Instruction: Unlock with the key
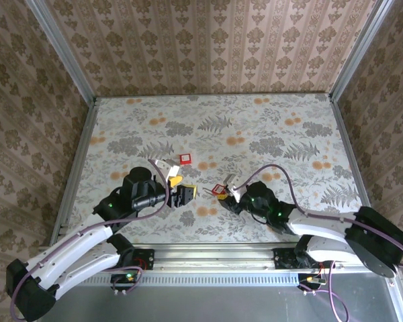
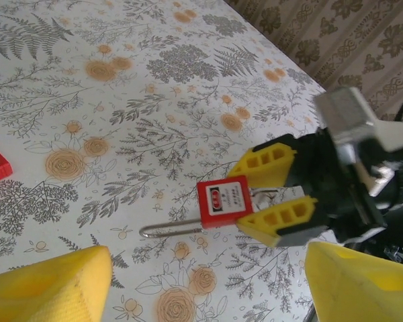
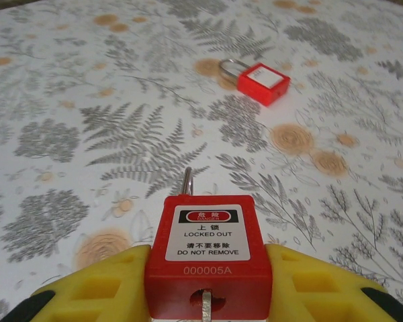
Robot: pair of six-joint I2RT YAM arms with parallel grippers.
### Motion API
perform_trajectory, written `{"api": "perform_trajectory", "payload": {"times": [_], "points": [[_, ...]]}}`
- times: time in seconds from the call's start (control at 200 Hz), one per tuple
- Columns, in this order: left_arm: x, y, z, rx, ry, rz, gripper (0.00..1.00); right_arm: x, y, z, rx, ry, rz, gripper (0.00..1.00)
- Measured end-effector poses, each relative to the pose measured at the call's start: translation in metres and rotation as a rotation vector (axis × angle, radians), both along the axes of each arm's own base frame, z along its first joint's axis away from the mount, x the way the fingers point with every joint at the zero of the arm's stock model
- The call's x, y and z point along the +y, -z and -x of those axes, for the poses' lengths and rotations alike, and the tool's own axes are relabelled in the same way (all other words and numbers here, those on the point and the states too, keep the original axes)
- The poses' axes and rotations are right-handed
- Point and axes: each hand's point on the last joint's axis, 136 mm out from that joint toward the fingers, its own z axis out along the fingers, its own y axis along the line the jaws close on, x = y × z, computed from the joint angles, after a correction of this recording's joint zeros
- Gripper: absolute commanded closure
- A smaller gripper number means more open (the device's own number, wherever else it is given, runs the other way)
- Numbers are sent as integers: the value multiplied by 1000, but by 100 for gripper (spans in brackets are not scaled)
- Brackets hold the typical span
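A red padlock point(image 3: 211, 249) with a white "LOCKED OUT" label is clamped by its sides between the yellow fingers point(image 3: 101, 288) of my right gripper point(image 3: 211, 268). Its shackle points away and rests low over the table. The metal blade of the key point(image 3: 205, 307) sits in the keyhole on the near face. From the left wrist, the same padlock point(image 2: 224, 202) shows with its shackle point(image 2: 169, 231) lying to the left. My left gripper point(image 2: 205, 272) is open, just short of the padlock, with nothing between its fingers. From above, the padlock point(image 1: 218, 189) lies between the two grippers.
A second red padlock point(image 3: 263, 82) lies shut on the flowered table farther out, also visible from above point(image 1: 185, 159). Patterned walls ring the table point(image 1: 255, 134).
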Motion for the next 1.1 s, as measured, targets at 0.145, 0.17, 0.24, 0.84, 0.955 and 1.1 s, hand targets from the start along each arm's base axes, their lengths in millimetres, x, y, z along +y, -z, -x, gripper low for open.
{"api": "perform_trajectory", "payload": {"times": [0.145, 0.17, 0.24, 0.84, 0.955, 1.1], "points": [[1, 3, -1, -2, -5, -15, 24, -6, 7, -27, 26, 93, -20, 99], [1, 3, -2, -2, -6, -18, 24, -7, 6, -30, 28, 105, -28, 99], [2, 4, -3, -1, -8, -26, 24, -9, 6, -41, 31, 139, -43, 99], [1, 7, -6, 0, -5, -54, 24, -35, 29, -74, 78, 347, -53, 97], [1, 7, -6, -3, -7, -56, 24, -42, 30, -77, 79, 408, -62, 94], [2, 7, -7, -6, -14, -58, 24, -41, 31, -69, 56, 464, -46, 91]]}}
